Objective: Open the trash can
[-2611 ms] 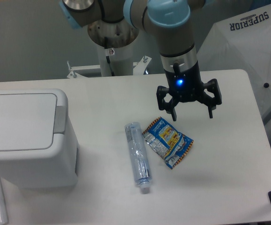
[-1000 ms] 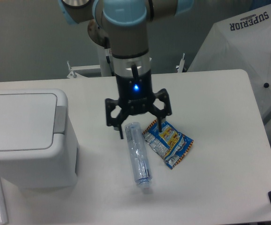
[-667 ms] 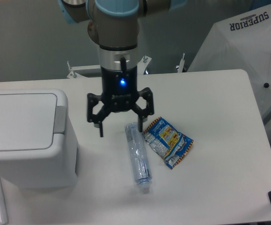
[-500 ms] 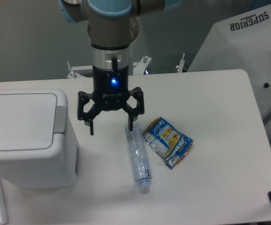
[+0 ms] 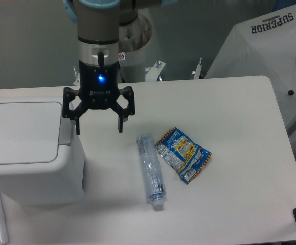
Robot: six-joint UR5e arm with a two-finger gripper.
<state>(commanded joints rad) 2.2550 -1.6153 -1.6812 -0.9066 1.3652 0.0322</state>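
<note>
**Fingers arrived over the bin's push bar**

The bin (image 5: 27,148) sat at the left end of the tabletop (image 5: 229,107), lid (image 5: 17,130) still flat and shut, its grey push bar (image 5: 65,130) running along the lid's right edge. The bar lay just below and beside the left fingertip, which hung at the bin's right rim; whether the tip touched the bin could not be told from this view.

The gripper (image 5: 98,127) had swept leftward across the tabletop over the last few seconds, from above the snack packet to the bin's edge. Its fingers (image 5: 120,121) stayed spread wide with nothing between them, pointing down.

To the right of the fingers and nearer the camera lay a clear bottle (image 5: 150,171), and just beyond it the blue packet (image 5: 182,154), both left behind and well apart from the bin. A white umbrella (image 5: 270,56) stood off the far right.

The travel looked nearly done: the fingers were roughly lined up with the bar, so the likely next step was a small shift left and a downward press. Nothing about the lid had yet changed.
</note>
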